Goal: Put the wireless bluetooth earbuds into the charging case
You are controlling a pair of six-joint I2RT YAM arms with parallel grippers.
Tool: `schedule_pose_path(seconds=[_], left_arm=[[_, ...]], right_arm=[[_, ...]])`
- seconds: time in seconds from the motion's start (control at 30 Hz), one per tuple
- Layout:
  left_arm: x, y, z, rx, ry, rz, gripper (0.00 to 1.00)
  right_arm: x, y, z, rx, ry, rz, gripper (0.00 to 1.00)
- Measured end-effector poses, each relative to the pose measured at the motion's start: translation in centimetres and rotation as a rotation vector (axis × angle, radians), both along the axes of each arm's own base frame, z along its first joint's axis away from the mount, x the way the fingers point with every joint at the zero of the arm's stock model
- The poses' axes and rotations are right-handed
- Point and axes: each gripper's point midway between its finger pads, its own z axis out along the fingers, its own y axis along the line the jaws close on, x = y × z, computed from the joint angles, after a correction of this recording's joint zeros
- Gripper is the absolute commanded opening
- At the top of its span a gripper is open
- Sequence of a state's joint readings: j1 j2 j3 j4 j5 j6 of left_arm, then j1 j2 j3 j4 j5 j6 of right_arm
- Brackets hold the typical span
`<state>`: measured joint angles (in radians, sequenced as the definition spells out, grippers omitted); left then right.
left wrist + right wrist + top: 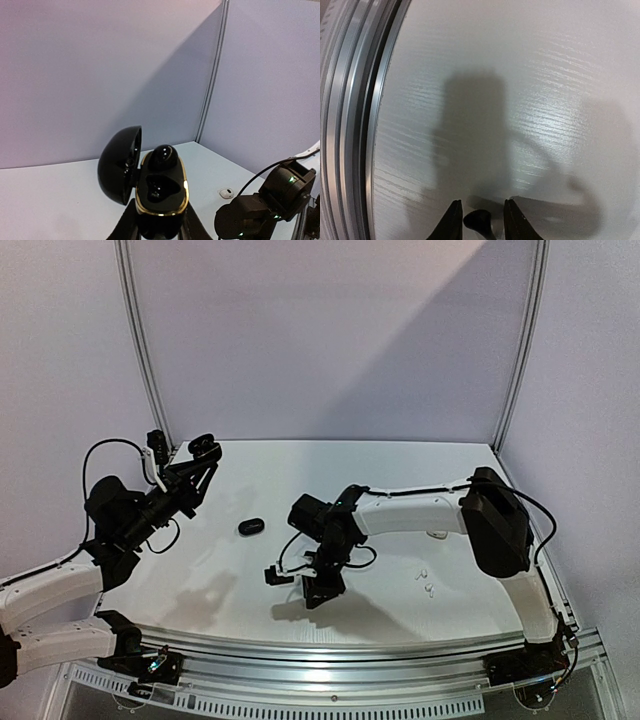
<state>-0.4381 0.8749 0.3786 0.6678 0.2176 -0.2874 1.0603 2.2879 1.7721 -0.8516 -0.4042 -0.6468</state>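
While raised well off the counter [400,470], clamps the left pincer [160,214] on the base of an open black charging case [161,197]. Stands lengthwise straight out from that pincer, lid [119,165] swung to its left; holds one black earbud [163,156] in the socket farthest from the pincer. Reaches low across with the right pincer [480,210], tips down toward the counter; shows a second black earbud [478,221] between the fingers [453,222]. Cannot tell whether clamped.

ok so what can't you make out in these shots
- right wrist: black earbud between the fingers, cut by the bottom edge; gripped or not, unclear.
- left wrist: black case, lower slot too dark to read.
- top: white earbuds too small for detail; white case half under the right arm.
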Motion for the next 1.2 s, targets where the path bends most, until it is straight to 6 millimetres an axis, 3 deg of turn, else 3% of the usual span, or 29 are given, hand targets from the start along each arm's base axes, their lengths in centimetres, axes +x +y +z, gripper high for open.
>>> schedule_pose_path(seconds=[0.13, 0.3, 0.57, 0.73, 1.03, 1.2], left_arm=[[0.0, 0.0, 0.0, 0.002, -0.001, 0.001, 0.00], [0.0, 0.0, 0.0, 0.003, -0.002, 0.001, 0.00], [0.0, 0.0, 0.0, 0.004, -0.003, 0.002, 0.00], [0.0, 0.0, 0.0, 0.004, -0.004, 0.001, 0.00], [0.0, 0.0, 0.0, 0.004, -0.004, 0.001, 0.00], [0.0, 0.0, 0.0, 0.004, -0.003, 0.001, 0.00]], right_arm=[[-0.1, -0.1, -0.1, 0.006, -0.007, 0.002, 0.24], [-0.2, -0.3, -0.2, -0.002, -0.019, -0.032, 0.12], [1.8, -2.1, -0.1, -0.044, -0.105, -0.327, 0.04], [4.5, -4.6, -0.1, -0.066, -0.209, -0.621, 0.00], [9.7, -11.0, 0.1, -0.116, -0.425, -1.182, 0.00], [10.5, -15.1, 0.2, -0.175, -0.526, -1.451, 0.00]])
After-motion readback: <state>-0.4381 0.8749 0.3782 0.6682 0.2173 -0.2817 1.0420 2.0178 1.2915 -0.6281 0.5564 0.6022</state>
